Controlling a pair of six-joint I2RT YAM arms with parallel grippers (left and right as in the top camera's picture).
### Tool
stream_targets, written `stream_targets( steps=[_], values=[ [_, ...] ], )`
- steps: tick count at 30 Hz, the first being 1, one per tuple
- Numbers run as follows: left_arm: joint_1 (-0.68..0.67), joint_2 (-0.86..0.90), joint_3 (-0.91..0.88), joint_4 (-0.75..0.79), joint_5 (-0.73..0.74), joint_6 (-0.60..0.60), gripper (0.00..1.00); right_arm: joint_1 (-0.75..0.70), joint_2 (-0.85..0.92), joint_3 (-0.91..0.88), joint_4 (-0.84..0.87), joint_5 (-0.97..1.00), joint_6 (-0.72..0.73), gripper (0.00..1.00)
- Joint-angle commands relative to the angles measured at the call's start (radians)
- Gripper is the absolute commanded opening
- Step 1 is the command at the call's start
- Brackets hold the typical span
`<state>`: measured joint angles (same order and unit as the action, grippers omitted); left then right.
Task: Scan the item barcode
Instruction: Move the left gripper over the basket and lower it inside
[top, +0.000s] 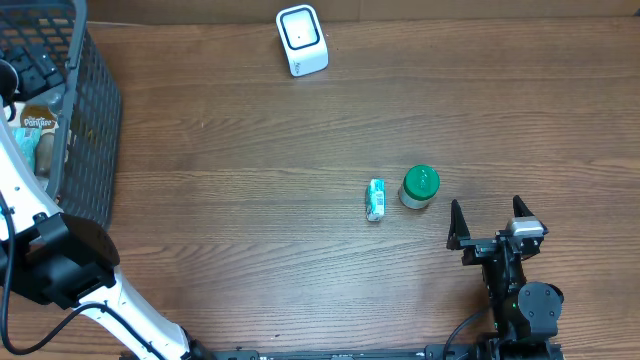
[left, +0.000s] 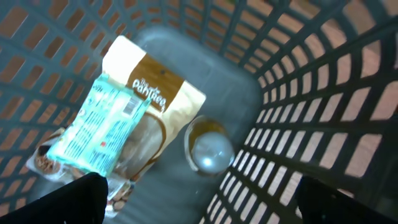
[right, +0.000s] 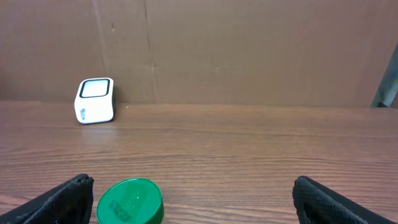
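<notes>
Right gripper (top: 487, 215) low over the table (top: 250, 150), jaws spread wide, nothing between them. Green-lid jar (top: 420, 186) stands just ahead of it, off its left finger, near but not touching. In the right wrist view the jar sits low, just inside the left finger (right: 68, 196). Small teal carton (top: 376, 199) lies flat further left of that jar, just beside it, clear of the gripper. White scanner (top: 301, 40) is well ahead of the right gripper and to its left, far end of the table, upright, window facing the gripper side.

Left gripper (left: 205, 190) is down inside the dark mesh basket (top: 95, 110), jaws wide, empty. Both fingertips are blurred dark shapes at the frame's lower corners. Below it on the basket floor: brown-and-white pouch (left: 163, 93) ahead and left. A teal pack (left: 99, 127) lies tilted on top of the pouch, nearer the left finger. A silver-topped jar (left: 210, 149) sits almost straight under the gap, touching the pouch edge. Fingers touch none of them that I can tell.
</notes>
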<state>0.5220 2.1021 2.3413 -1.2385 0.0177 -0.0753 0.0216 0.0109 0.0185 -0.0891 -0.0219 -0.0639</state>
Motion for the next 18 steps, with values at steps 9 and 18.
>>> stream_targets(
  steps=[9, 18],
  values=[
    [0.017, 0.004, -0.018, 0.043, 0.031, -0.104, 1.00, 0.005, -0.006, -0.011, 0.007, -0.003, -0.003, 1.00],
    [0.028, 0.004, -0.139, 0.104, 0.032, -0.124, 1.00, 0.005, -0.006, -0.011, 0.007, -0.003, -0.003, 1.00]
  ],
)
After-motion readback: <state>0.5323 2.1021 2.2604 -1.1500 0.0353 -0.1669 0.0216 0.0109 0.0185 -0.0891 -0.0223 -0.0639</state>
